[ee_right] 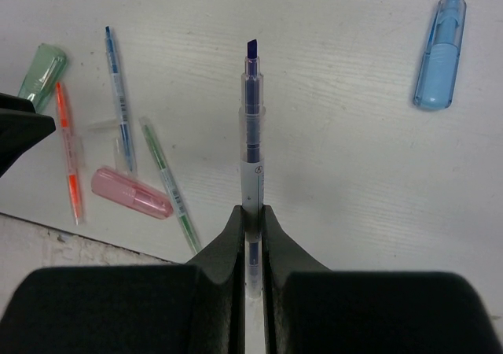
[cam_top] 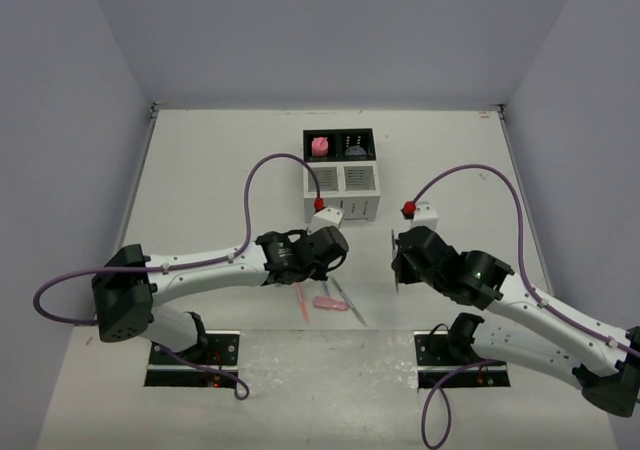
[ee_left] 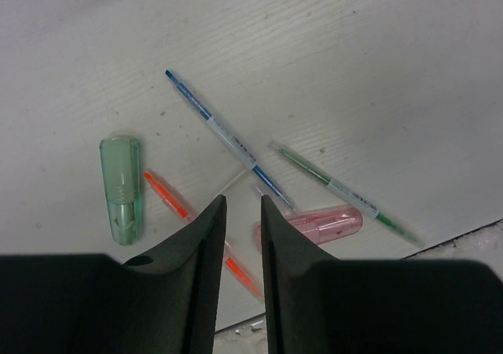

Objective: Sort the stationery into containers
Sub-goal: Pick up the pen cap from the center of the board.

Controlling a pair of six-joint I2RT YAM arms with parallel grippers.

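Left tool (ee_left: 240, 204) hovers over the desk (ee_left: 354, 47), its jaws narrowly parted and gripping nothing. Below it, from the left, lie a stubby green marker (ee_left: 120, 189), a thin orange pen (ee_left: 167, 195), a thin blue pen (ee_left: 224, 134), a pink marker (ee_left: 314, 224) and a green pen (ee_left: 346, 193). The last two rest close to the desk's near edge.

Right tool (ee_right: 251, 212) is clamped on a clear blue-tipped pen (ee_right: 251, 118), which points straight out over bare desk. A blue marker (ee_right: 438, 51) lies alone to the far right, with open surface around it.

Behind, the organizer (cam_top: 340, 185) holds a pink eraser (cam_top: 320, 147) in its left black bin and a round puck (cam_top: 354, 148) in its right.
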